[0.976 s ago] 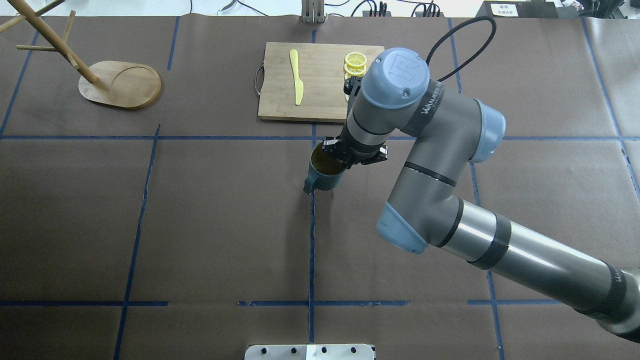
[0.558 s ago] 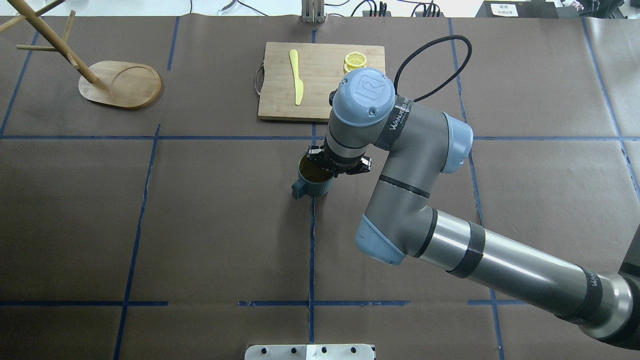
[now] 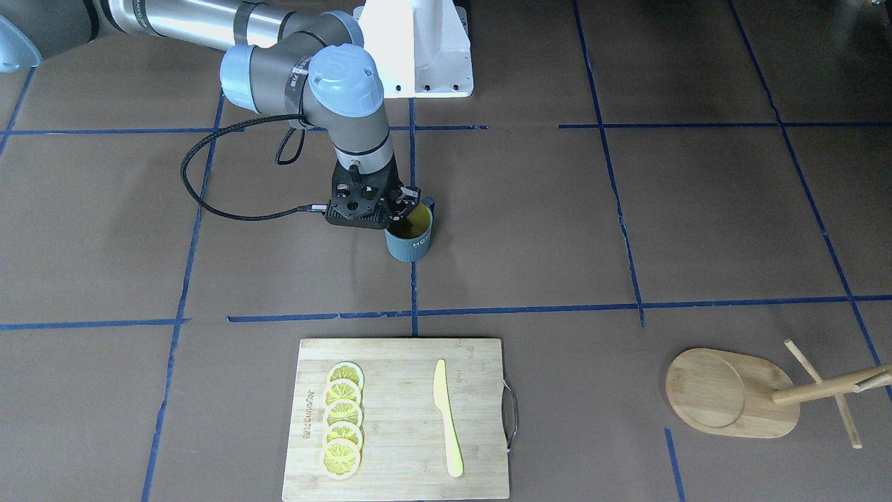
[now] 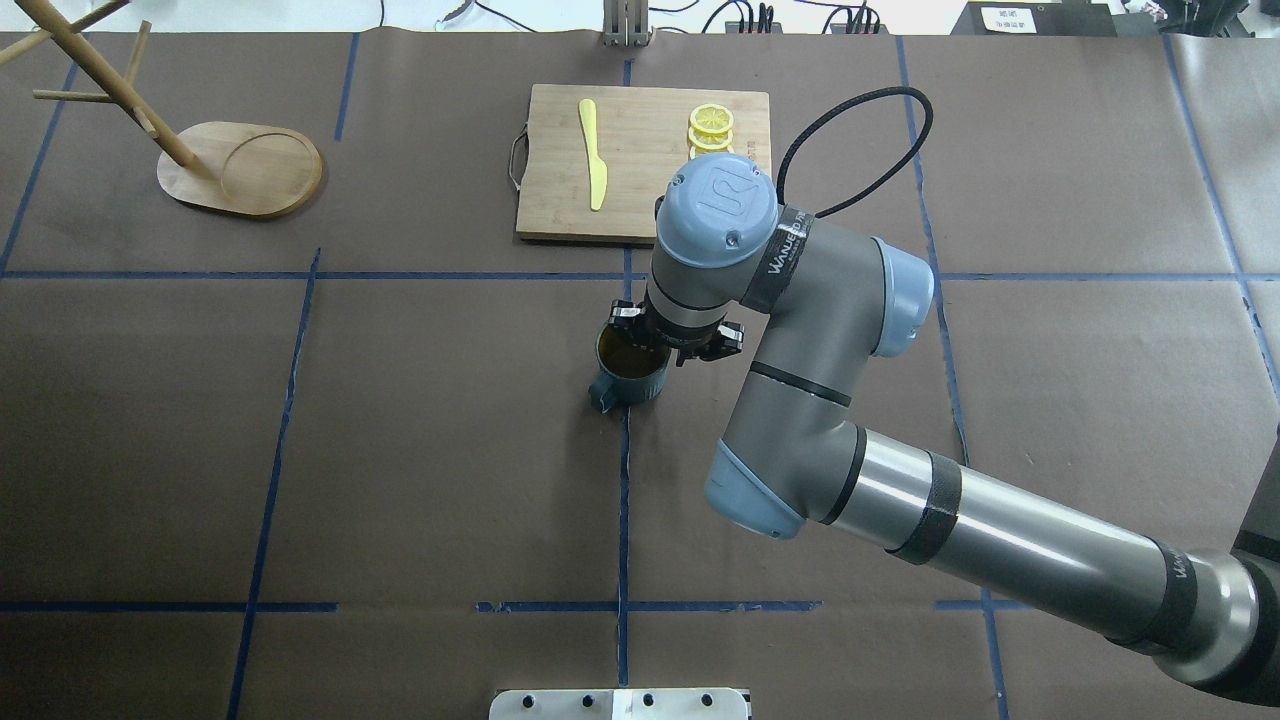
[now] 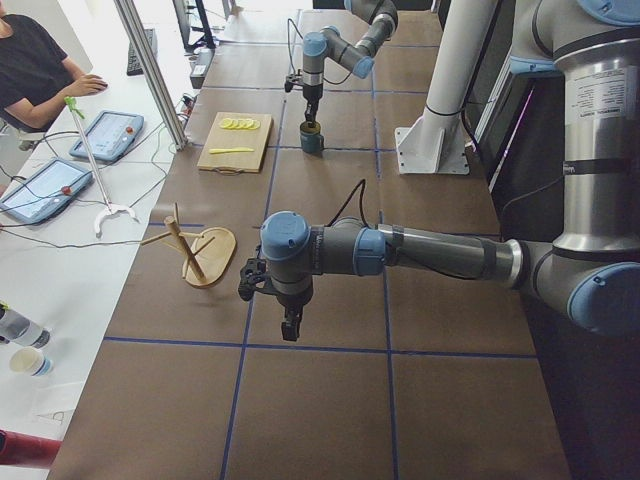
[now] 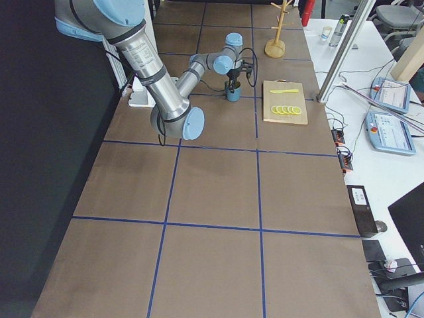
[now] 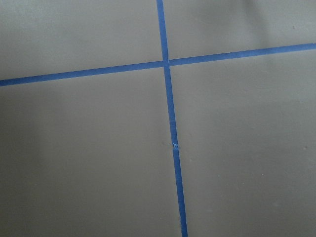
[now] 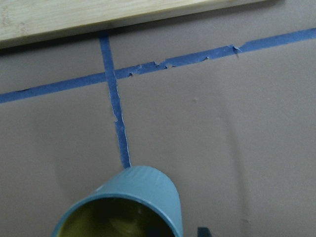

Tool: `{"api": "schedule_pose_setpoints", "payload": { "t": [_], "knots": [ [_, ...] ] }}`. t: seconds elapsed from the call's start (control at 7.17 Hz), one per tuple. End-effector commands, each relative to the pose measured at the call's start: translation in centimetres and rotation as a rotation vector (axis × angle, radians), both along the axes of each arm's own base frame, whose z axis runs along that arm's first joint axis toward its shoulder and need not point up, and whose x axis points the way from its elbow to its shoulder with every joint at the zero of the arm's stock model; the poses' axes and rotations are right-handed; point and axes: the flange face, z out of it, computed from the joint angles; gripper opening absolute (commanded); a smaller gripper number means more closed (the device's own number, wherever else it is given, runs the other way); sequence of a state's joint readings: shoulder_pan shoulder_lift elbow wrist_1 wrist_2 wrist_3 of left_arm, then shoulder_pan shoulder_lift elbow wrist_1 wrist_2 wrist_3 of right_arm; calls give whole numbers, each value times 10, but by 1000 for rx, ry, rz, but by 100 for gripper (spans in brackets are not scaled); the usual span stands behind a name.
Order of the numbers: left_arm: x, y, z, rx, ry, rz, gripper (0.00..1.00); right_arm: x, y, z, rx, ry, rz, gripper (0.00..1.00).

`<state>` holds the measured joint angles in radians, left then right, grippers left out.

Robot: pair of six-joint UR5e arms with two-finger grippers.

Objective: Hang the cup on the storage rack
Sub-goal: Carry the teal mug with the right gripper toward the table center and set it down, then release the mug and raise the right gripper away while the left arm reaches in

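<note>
The cup (image 4: 628,378) is dark teal with a yellow inside and stands upright at the table's middle, its handle toward the near left. It also shows in the front view (image 3: 412,242) and at the bottom of the right wrist view (image 8: 131,200). My right gripper (image 4: 660,352) (image 3: 403,208) is shut on its rim from above. I cannot tell whether the cup touches the table. The storage rack (image 4: 240,168) (image 3: 732,394) stands at the far left, well away from the cup. My left gripper (image 5: 291,328) shows only in the left side view, so I cannot tell its state.
A bamboo cutting board (image 4: 640,190) (image 3: 397,446) lies just beyond the cup, with a yellow knife (image 4: 593,155) and lemon slices (image 4: 710,125) on it. Blue tape lines cross the brown table cover. The right arm's black cable (image 4: 850,130) loops past the board's right end.
My right arm has drawn back toward the robot and a little left, carrying the cup with it. The rack and cutting board have not moved.
</note>
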<state>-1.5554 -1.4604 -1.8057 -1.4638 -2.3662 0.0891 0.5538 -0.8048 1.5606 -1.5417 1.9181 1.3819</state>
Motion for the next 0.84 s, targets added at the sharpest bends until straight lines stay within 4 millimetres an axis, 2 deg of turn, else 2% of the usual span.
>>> {"api": "schedule_pose_setpoints", "payload": {
  "t": [0.0,0.14,0.28,0.42,0.56,0.7],
  "knots": [
    [2,2,-10,46,34,0,100,14,-5,-13,16,-27,12,100],
    [8,2,-17,86,58,13,100,44,-9,-27,13,-80,13,100],
    [36,-5,-41,199,99,76,100,98,-18,-16,-19,-127,16,100],
    [67,-8,-67,345,125,150,100,159,-21,10,-22,-152,10,100],
    [111,-8,-88,441,169,224,100,211,-27,40,22,-150,-17,100],
    [156,-14,-123,478,228,208,100,257,-36,71,30,-145,-30,100]
  ]
}}
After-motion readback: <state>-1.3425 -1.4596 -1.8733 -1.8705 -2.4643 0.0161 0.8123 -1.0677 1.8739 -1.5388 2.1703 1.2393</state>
